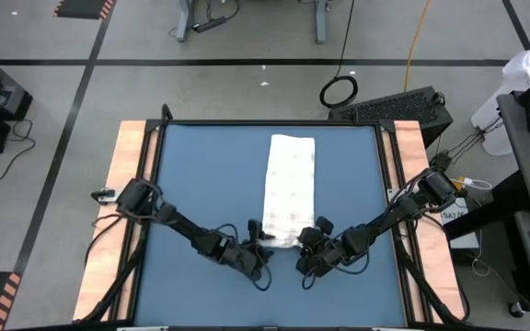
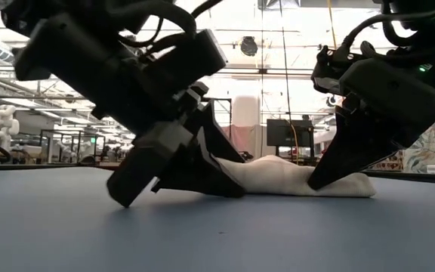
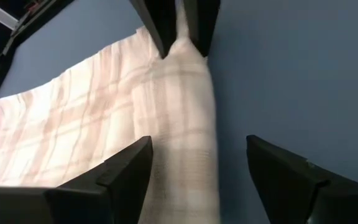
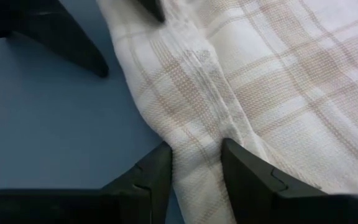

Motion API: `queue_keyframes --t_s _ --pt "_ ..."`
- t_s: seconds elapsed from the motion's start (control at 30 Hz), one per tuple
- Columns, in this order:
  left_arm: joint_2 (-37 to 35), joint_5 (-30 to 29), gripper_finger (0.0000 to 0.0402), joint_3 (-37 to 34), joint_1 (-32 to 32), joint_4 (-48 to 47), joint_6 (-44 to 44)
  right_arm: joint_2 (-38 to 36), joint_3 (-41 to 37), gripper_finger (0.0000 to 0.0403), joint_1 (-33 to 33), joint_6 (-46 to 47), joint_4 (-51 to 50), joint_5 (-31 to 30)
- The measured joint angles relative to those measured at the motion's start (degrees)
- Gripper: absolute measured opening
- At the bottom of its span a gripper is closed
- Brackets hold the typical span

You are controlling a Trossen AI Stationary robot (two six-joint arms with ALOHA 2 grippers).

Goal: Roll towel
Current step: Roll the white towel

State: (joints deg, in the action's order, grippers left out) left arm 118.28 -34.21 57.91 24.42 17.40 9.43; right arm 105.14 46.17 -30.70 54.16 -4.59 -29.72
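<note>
The right gripper (image 4: 194,165) is closed on the near end of the towel (image 1: 289,188), pinching a fold. The left gripper (image 3: 194,171) stands open, straddling the same end. The towel lies lengthwise on the blue table (image 1: 201,175). It is probably light, soft and limp; grip the near edge at both corners. White cloth, faint plaid.

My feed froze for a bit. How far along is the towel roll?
Done: the towel lies folded into a long narrow strip on the blue table. In hand: the right end effector pinches the strip's near edge, and the left end effector straddles that edge, open. Left: the whole roll; no rolled turns show yet.
</note>
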Motion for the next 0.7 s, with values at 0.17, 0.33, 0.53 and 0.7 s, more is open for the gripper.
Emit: queue_keyframes --t_s 0.17,0.33,0.53,0.7 --pt "0.0 3.1 0.0258 0.0 -1.6 -0.1 -0.1 0.0 0.0 0.0130 0.0 0.0 0.0 0.3" --pt "0.0 8.9 0.0223 0.0 -3.9 -1.7 -4.7 -0.4 0.0 0.0130 0.0 -0.6 -0.1 0.5" --pt "0.0 12.0 0.0130 0.0 -4.6 -1.0 -6.5 -2.5 -0.2 0.0130 0.0 -2.0 -0.3 1.2" --pt "0.0 14.5 0.0046 0.0 -6.0 -0.9 -12.2 -5.0 -0.4 0.0145 -0.6 -6.9 -1.6 0.6"
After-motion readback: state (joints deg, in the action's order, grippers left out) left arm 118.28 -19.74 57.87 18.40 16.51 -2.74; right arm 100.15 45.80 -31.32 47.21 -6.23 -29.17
